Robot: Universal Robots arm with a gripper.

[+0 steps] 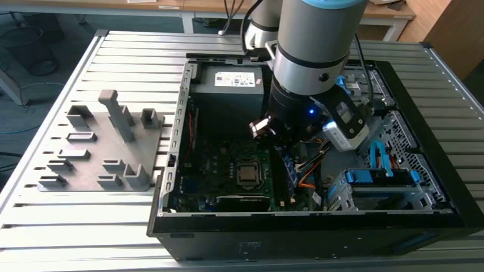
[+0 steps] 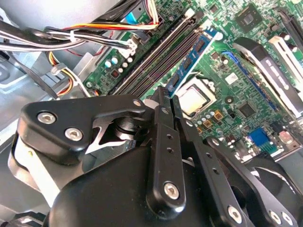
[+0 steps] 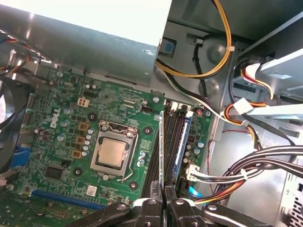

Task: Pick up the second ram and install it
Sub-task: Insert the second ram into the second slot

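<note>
Inside the open computer case (image 1: 423,218), the hand (image 3: 162,198) is clenched on the second ram (image 3: 161,149), held edge-on over the motherboard's (image 3: 71,137) memory slots (image 3: 171,142), beside the seated first stick (image 3: 182,144).

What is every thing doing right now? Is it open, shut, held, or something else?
tool: shut on the second ram.
second ram: held on edge, in line with the slot nearest the processor socket; clicked in or not, cannot tell.
processor socket: frame closed over the chip, no cooler on top.
computer case: lying flat, side panel off, insides showing.
</note>
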